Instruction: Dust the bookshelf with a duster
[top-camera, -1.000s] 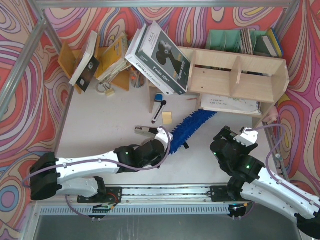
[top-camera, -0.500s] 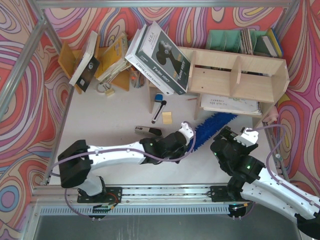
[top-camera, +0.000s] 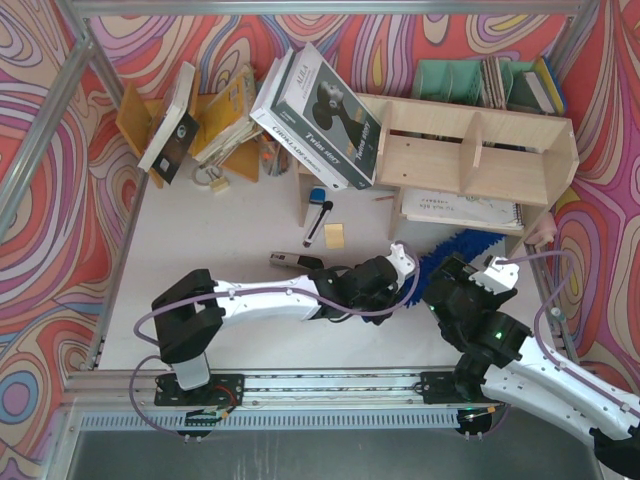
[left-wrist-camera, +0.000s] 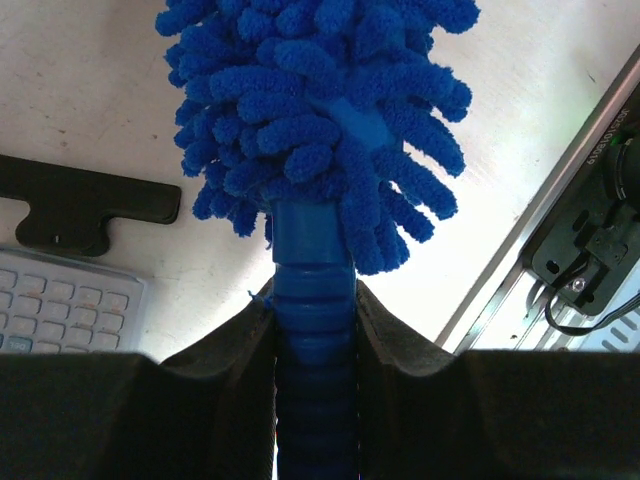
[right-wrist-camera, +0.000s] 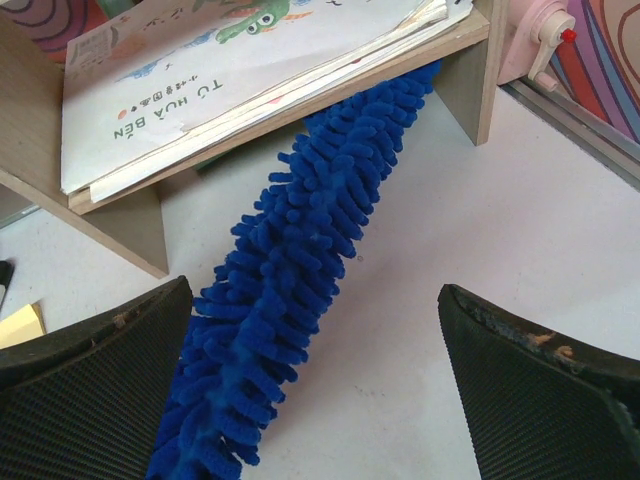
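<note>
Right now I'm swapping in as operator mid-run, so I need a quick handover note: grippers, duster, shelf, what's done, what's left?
Left gripper: shut on the duster at its handle, just below the fluffy head.
Right gripper: open, holding nothing, above the duster's head.
Duster: angled across the table, tip under the bookshelf lowest board, by its right upright.
Done: duster in hand, at the shelf.
Left: apparently both tiers and the top; papers lie on the lower tier.
</note>
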